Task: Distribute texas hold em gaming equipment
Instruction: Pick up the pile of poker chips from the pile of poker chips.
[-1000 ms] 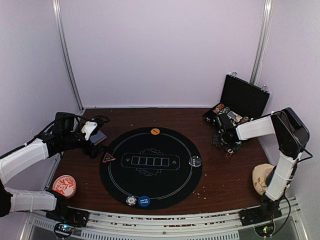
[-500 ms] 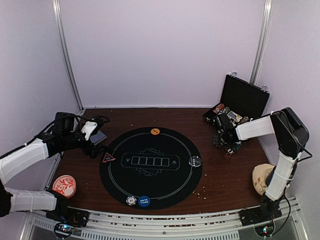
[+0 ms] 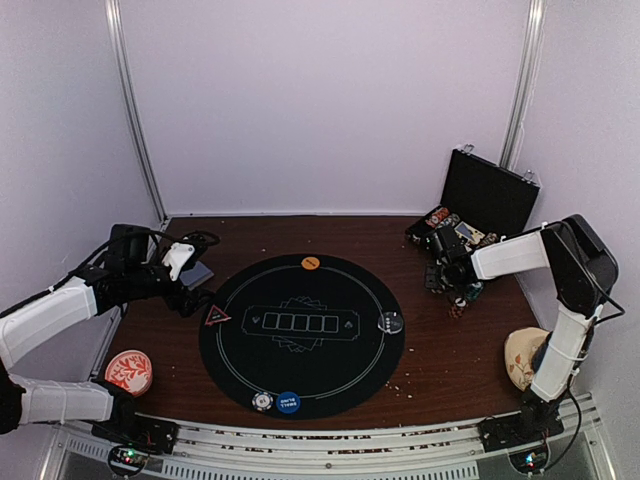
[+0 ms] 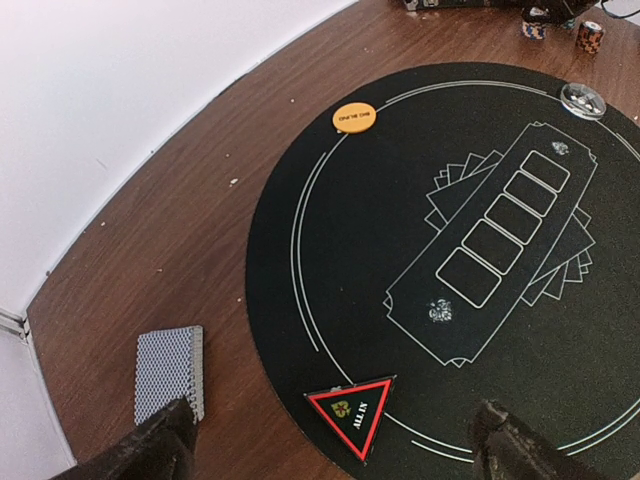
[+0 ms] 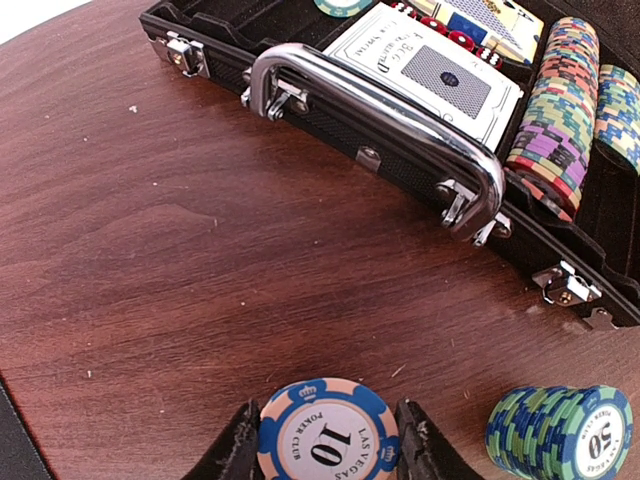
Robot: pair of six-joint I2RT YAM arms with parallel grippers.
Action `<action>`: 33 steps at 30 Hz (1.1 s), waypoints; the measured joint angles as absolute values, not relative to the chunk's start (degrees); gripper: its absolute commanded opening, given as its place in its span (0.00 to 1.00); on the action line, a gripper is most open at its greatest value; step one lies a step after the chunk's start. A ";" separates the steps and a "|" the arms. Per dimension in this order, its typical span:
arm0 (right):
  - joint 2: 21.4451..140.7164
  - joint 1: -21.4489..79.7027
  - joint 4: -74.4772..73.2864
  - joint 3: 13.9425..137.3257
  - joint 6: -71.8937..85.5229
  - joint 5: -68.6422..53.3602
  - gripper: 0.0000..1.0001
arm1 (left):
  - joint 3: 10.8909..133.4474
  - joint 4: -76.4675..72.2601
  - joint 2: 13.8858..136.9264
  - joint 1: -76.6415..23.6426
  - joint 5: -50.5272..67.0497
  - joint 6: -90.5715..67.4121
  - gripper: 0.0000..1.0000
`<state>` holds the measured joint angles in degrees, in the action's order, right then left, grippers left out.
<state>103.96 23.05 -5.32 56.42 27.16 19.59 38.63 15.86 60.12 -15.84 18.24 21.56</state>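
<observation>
Right claw narrowed since earlier frame, holding poker chip raised off desk near case, right side. Left claw held wide over triangle marker.

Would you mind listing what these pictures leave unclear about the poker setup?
- Top view: chips in the case are too small to count.
- Left wrist view: the far black button is small and glossy; lettering unreadable.
</observation>
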 measured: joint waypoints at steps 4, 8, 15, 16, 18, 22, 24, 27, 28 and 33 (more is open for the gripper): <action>104.05 23.05 -5.41 56.55 27.16 19.62 0.37 | 38.61 15.88 60.12 -15.84 18.24 21.56 0.98; 104.49 23.05 -5.52 57.08 27.16 19.73 0.37 | 38.63 15.86 60.12 -15.84 18.24 21.56 0.98; 104.62 23.05 -5.50 57.19 27.16 19.88 0.30 | 38.61 15.86 60.12 -15.84 18.24 21.56 0.98; 104.62 23.05 -5.50 57.19 27.16 19.92 0.30 | 38.61 15.88 60.12 -15.84 18.24 21.56 0.98; 104.62 23.05 -5.50 57.19 27.16 19.97 0.30 | 38.61 15.88 60.12 -15.84 18.24 21.56 0.98; 104.55 23.05 -5.52 57.19 27.11 19.97 0.29 | 38.61 15.86 60.12 -15.84 18.24 21.56 0.98; 104.40 23.07 -5.58 57.19 26.96 19.97 0.29 | 38.61 15.86 60.12 -15.84 18.24 21.56 0.98; 103.81 23.38 -5.61 57.17 26.70 20.01 0.29 | 38.61 15.88 60.12 -15.84 18.24 21.56 0.98; 103.57 23.53 -5.63 57.19 26.57 20.03 0.29 | 38.61 15.86 60.12 -15.84 18.24 21.56 0.98; 101.71 24.99 -5.58 57.17 25.61 20.80 0.29 | 38.61 15.86 60.12 -15.84 18.24 21.56 0.98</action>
<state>101.71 24.99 -5.58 57.17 25.61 20.80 38.61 15.86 60.12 -15.84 18.24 21.56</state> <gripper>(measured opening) 0.404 0.978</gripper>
